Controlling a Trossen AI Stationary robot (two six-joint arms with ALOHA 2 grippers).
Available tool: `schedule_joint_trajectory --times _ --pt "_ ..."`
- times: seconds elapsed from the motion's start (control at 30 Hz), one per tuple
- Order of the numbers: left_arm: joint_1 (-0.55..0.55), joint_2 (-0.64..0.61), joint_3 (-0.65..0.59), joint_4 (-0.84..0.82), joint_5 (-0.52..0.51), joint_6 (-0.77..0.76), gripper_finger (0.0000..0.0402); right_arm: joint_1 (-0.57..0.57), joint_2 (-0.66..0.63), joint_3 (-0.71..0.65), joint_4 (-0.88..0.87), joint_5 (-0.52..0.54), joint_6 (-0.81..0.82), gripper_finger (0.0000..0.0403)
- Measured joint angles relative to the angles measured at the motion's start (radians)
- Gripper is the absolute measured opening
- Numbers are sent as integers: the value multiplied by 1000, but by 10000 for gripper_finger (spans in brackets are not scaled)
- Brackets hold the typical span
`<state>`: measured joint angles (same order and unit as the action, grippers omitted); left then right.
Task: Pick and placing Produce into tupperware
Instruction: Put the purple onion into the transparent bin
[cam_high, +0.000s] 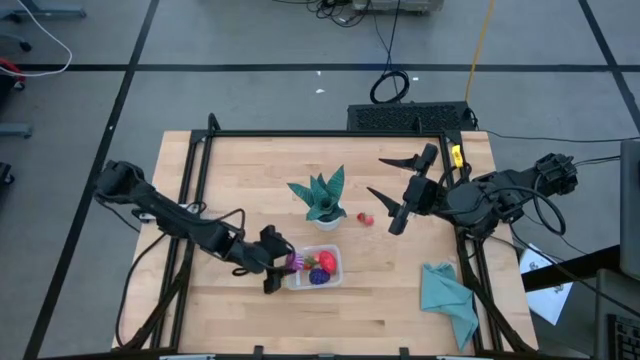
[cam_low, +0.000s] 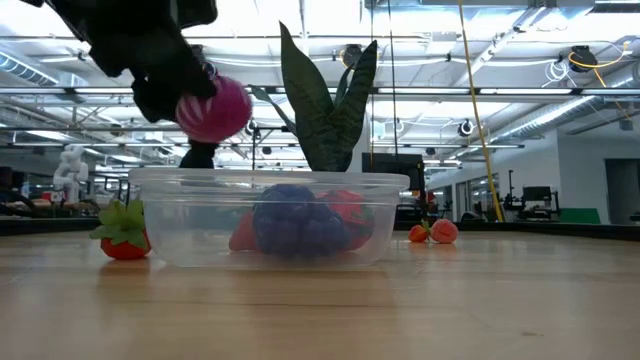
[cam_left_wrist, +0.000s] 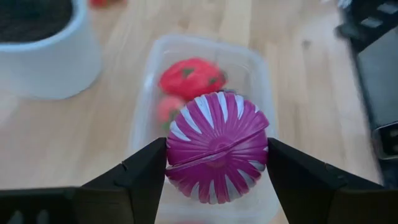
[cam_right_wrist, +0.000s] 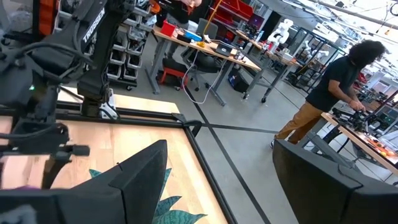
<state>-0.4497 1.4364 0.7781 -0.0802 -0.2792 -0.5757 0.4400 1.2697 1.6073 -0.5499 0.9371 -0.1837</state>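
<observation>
Produce sits partly packed: we see a dark purple knobbly piece (cam_low: 297, 222) and a larger red piece (cam_left_wrist: 191, 77) lying inside the small clear rectangular plastic tupperware (cam_high: 331, 268), which rests on the pale wooden bench (cam_high: 390, 300). Our left pincer (cam_high: 272, 262) is closed on a pink-purple ball with white stripes (cam_left_wrist: 217, 146), one dark finger pressed on each side of it. The ball hangs just above the tupperware's rim, at the end nearest the left arm, clear of the fruit below. In the low view the ball (cam_low: 213, 109) shows above the container's wall, not touching it.

Outside the tupperware, just beside that same end, a red strawberry with a green leafy cap (cam_low: 124, 233) lies on the bench. Behind the tupperware stands the teal spiky plant in a white pot (cam_high: 323, 200). Beside the pot, on the side toward the right arm, lie two small reddish fruits (cam_high: 365, 218).

Our right pincer (cam_high: 388, 193) hangs well apart from the tupperware, beyond the plant, its fingers spread wide and holding nothing. A crumpled teal cloth (cam_high: 450, 298) lies on the bench past the tupperware's other end, near the right arm's base.

In the right wrist view a person in a dark shirt (cam_right_wrist: 336, 81) stands at a workbench in the room beyond.
</observation>
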Motion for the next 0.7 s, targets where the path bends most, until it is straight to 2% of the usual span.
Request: schedule_joint_trajectory --times 0.27,0.7 --pt "15 81 0 99 75 -1 255 0 0 0 0 0 7 281" --pt "34 140 0 112 119 -43 255 0 0 0 -1 0 7 281"
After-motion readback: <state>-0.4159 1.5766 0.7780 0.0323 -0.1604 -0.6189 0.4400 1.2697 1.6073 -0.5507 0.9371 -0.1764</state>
